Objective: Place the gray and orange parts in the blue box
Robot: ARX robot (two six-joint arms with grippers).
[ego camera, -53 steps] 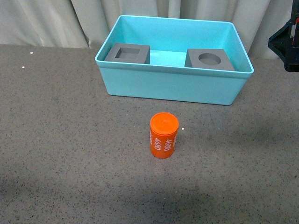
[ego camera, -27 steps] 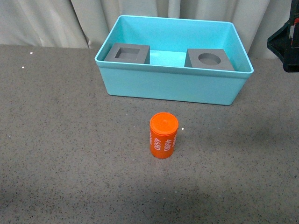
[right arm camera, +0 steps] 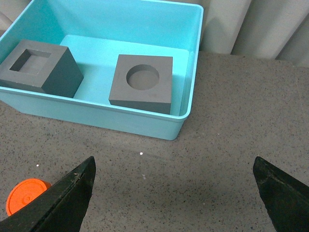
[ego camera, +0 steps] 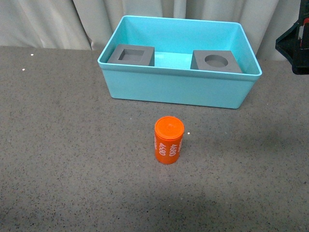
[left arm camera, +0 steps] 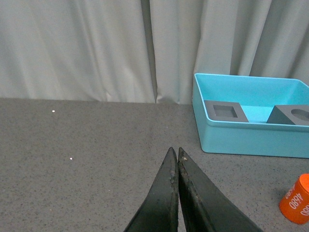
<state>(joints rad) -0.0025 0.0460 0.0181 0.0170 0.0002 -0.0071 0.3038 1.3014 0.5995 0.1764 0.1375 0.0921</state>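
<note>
Two gray cubes rest inside the blue box (ego camera: 178, 88): the one with a square recess (ego camera: 131, 54) at its left end, the one with a round recess (ego camera: 216, 61) at its right. The orange cylinder (ego camera: 169, 140) with white digits stands upright on the table in front of the box. My right gripper (right arm camera: 174, 166) is open and empty, hovering over bare table beside the box's right front corner; in the front view only part of it (ego camera: 293, 43) shows at the right edge. My left gripper (left arm camera: 175, 151) is shut on nothing, high over the table left of the cylinder (left arm camera: 296, 201).
A pale curtain (ego camera: 58, 21) hangs behind the speckled gray table (ego camera: 72, 145). The box (right arm camera: 178, 126) stands against the table's back edge.
</note>
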